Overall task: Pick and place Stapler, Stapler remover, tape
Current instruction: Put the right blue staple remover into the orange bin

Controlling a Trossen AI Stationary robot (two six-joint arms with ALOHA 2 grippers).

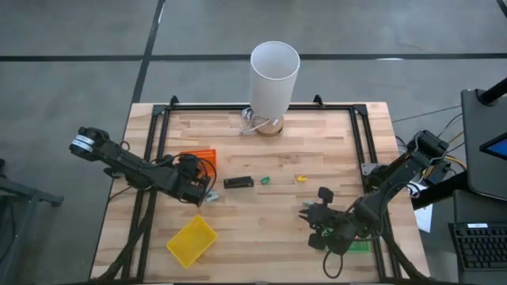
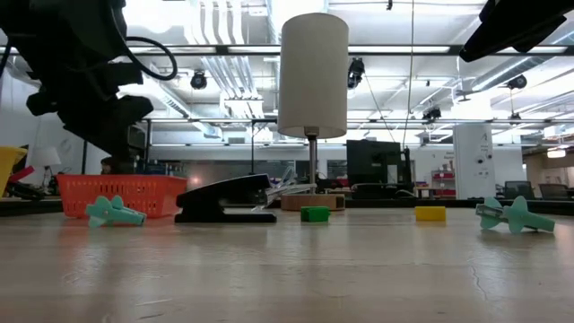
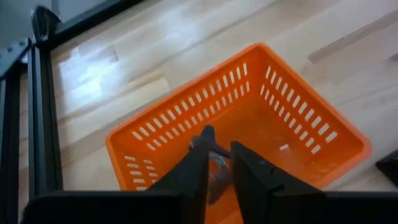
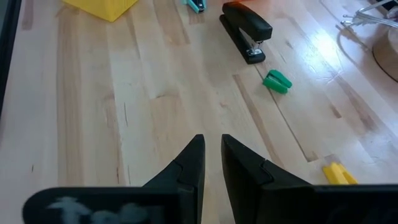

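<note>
The black stapler [image 1: 238, 182] lay flat on the wooden table [image 1: 333, 142] near its middle, long axis running left to right, touched by neither arm. In the low view the stapler [image 2: 226, 199] rested just right of the orange basket [image 2: 114, 194], and in the right wrist view it [image 4: 247, 30] lay closed on the bare planks. Just right of the stapler sat a small green piece [image 1: 265, 180], and farther right, apart from it, a small yellow piece [image 1: 302, 178]; the low view showed them as a green block [image 2: 315, 213] and a yellow block [image 2: 430, 213]. Neither was a tape ring.

The left gripper [image 1: 198, 184] hung over the orange basket [image 1: 198, 156], left of the stapler. In the left wrist view its fingers [image 3: 193, 174] were close together over the basket floor [image 3: 298, 134], with a small object between them; whether they pinched it could not be told.

The right gripper [image 1: 317, 215] hovered over the near right part of the table, well apart from the stapler. Its fingers [image 4: 186, 165] stood nearly together with a narrow gap and nothing between them.

A yellow tray [image 1: 191, 241] lay at the near left. A tall white cylinder [image 1: 273, 77] stood at the far edge. Teal pieces [image 2: 113, 212] lay by the basket and at the right [image 2: 513, 216].
</note>
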